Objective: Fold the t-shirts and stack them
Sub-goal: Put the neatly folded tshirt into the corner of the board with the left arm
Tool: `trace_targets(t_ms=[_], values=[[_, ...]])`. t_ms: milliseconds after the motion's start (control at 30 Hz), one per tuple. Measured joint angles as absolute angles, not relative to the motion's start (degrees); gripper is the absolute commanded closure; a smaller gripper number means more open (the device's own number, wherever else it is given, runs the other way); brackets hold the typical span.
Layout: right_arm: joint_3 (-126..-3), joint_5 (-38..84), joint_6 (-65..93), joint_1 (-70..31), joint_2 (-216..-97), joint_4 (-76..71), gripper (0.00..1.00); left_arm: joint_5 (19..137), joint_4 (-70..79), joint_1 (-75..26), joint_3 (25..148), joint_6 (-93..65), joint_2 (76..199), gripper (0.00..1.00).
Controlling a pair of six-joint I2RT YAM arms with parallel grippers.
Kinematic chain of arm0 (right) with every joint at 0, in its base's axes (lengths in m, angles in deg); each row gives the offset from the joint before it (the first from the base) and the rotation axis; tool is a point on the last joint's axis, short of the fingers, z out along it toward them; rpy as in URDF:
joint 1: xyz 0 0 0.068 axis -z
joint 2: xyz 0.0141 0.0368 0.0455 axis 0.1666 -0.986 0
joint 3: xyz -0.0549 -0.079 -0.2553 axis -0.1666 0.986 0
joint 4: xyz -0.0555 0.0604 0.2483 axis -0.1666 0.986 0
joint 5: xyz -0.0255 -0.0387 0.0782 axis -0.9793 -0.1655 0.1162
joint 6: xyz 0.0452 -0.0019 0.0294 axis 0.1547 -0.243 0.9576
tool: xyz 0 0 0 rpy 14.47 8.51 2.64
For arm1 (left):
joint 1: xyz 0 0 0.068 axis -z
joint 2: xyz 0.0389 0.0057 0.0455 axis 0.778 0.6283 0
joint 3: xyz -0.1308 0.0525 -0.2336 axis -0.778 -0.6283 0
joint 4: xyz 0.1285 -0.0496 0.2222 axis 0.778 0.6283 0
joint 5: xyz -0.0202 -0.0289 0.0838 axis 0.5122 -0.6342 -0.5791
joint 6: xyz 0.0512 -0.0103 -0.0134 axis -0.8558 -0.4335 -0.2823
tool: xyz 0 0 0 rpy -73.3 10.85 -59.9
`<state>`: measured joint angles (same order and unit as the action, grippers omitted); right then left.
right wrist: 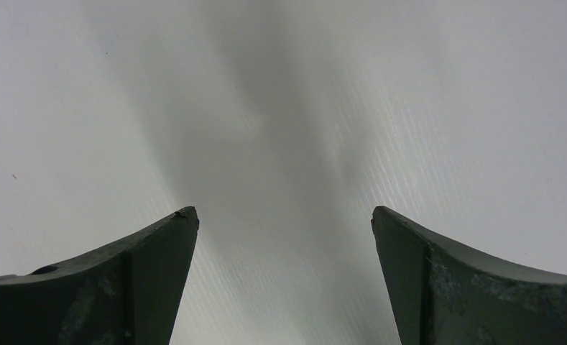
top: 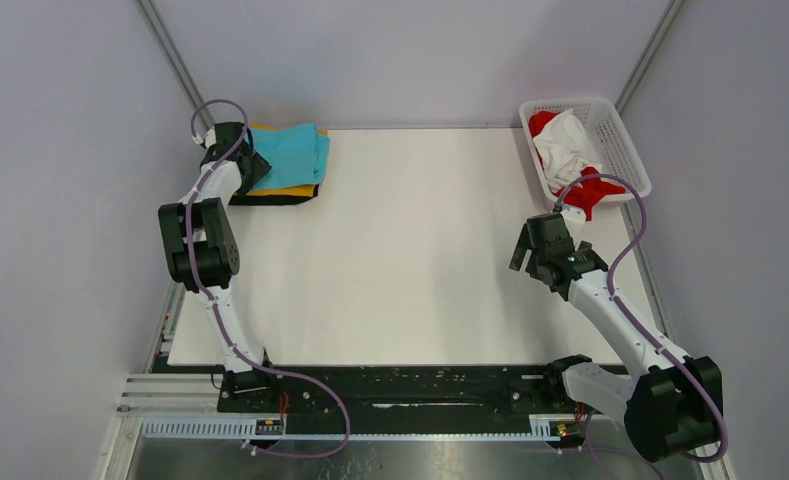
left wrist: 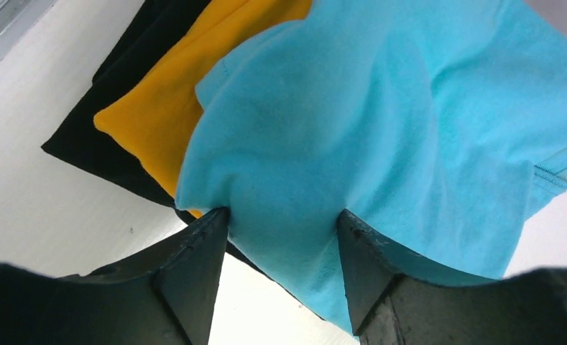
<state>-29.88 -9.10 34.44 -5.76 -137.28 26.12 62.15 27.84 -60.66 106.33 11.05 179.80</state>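
A turquoise t-shirt [top: 295, 152] tops a stack at the back left, over an orange t-shirt [left wrist: 165, 93] and a black t-shirt [left wrist: 100, 72]. My left gripper [left wrist: 284, 219] is at the stack's left end. Its jaws stand partly apart around the turquoise shirt's near edge, both fingertips [left wrist: 215, 223] touching the cloth, which puckers there. A red t-shirt [top: 592, 190] and a white t-shirt [top: 565, 145] lie crumpled in the basket at the back right. My right gripper [right wrist: 284, 215] hovers wide open over bare table, just in front of the basket, with nothing between its fingers.
The white lattice basket [top: 620, 140] stands at the back right corner of the white table [top: 400, 270]. Grey walls close in the back and both sides. The arms' black base rail [top: 400, 385] runs along the near edge.
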Motion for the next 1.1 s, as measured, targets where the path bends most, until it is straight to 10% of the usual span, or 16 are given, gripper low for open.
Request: trace_targets(t_ms=[233,1100], values=[[-29.88,-9.10,34.31,-5.76,-137.28,26.12,0.01,61.38,27.41,-61.03,105.94,13.43,179.95,1.00],[-29.88,-9.56,33.91,-5.74,-137.28,26.14,0.01,56.95,26.20,-61.16,112.78,-5.13,179.67,1.00]])
